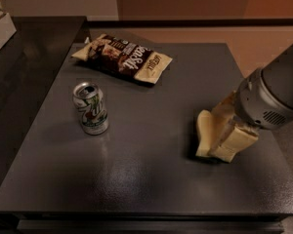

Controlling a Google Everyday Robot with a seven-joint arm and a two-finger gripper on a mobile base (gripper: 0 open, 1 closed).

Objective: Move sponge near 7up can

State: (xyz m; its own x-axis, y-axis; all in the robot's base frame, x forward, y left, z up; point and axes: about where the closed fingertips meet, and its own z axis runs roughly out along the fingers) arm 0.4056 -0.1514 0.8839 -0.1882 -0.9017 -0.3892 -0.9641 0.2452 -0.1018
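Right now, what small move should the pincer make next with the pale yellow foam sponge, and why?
Probably carry it a short way toward the silver-and-green 7up can. The pincer is against the pale yellow foam sponge, while the can stands upright well across the dark grey table, with only bare surface between them.

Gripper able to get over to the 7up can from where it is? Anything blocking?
Probably yes. The gripper is at the right of the table, against the sponge; only bare surface lies between it and the 7up can. The chip bag lies farther back, off that line.
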